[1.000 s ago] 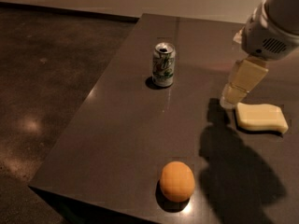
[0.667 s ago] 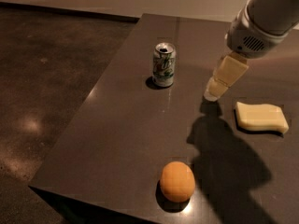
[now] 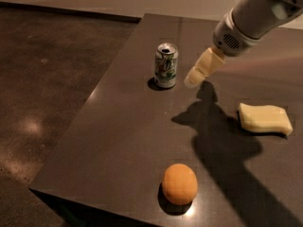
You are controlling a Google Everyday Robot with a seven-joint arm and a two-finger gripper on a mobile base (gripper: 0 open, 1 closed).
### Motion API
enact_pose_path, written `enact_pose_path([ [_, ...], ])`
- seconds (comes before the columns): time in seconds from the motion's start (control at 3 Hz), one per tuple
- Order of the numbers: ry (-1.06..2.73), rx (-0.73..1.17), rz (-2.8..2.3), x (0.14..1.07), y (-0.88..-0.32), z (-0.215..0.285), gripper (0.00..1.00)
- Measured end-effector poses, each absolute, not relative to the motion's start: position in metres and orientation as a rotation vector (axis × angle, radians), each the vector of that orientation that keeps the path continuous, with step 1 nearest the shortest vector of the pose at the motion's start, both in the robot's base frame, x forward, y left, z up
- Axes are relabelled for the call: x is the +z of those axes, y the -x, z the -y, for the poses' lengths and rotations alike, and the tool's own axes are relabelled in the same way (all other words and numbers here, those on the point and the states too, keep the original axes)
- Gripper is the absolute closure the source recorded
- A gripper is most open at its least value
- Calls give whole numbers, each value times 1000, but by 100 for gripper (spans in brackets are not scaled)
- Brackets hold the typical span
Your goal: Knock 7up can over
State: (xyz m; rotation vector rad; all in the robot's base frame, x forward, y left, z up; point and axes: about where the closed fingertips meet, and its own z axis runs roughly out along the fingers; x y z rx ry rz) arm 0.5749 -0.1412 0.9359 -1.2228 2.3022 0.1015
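Shifted leftward since a second ago, off the pale yellow sponge (image 3: 264,119): cream-coloured gripper (image 3: 191,81), now near the small silver-and-green aluminium 7up can (image 3: 166,65), not touching. Stands upright near the dark table's (image 3: 118,141) left edge, long axis vertical, directly left of the gripper tip in view. Slants down-left from the upper right. Apart or together: cannot tell. Probably calls for a short leftward sweep.

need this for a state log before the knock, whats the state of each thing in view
white-silver aluminium 7up can: upright on the table, not knocked over, untouched
cream two-finger gripper: hanging well above the table near the can, tilted toward it, a gap between them
round orange ball: resting near the table's front edge
pale yellow sponge block: lying flat
dark grey table: bears the can, ball and sponge
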Motion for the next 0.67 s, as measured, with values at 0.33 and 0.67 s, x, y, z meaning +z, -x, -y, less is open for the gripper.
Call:
enact_pose_path([
  [0.33,1124,159,-2287,927,-591,123,0],
  [0.67,1081,188,-2242,919,-603,100,0],
])
